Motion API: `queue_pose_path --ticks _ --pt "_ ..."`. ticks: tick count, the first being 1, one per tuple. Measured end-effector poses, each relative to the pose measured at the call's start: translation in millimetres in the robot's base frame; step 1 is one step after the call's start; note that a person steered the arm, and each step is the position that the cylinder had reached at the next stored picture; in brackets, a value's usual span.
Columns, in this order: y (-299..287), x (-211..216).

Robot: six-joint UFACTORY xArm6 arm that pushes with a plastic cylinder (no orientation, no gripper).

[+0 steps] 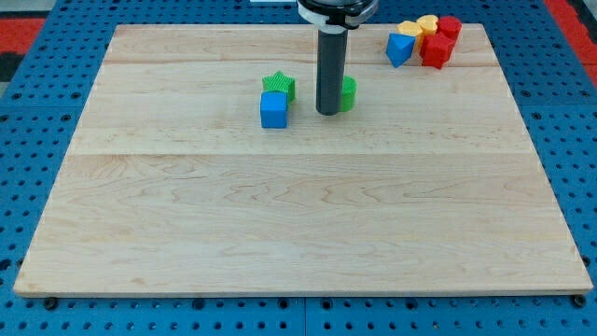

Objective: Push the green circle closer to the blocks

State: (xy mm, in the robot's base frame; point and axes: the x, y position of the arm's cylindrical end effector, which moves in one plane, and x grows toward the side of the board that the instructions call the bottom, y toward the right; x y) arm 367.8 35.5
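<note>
The green circle [348,93] sits near the view's top centre, partly hidden behind my rod. My tip [327,113] rests on the board right against the circle's left side. A green star [279,86] and a blue cube [273,109] stand together to the tip's left, the cube just below the star. At the view's top right a cluster holds a blue block [400,49], a yellow block [410,30], a yellow heart [427,23], a red block [436,50] and a second red block [450,27].
The wooden board [298,205] lies on a blue pegboard table [37,112]. The arm's white and black end [336,9] enters at the view's top centre.
</note>
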Motion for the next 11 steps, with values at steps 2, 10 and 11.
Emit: queue_pose_path --ticks 2,10,11 --pt "11.1 -8.1" --pt "81.2 -62.1" --pt "92.6 -63.6"
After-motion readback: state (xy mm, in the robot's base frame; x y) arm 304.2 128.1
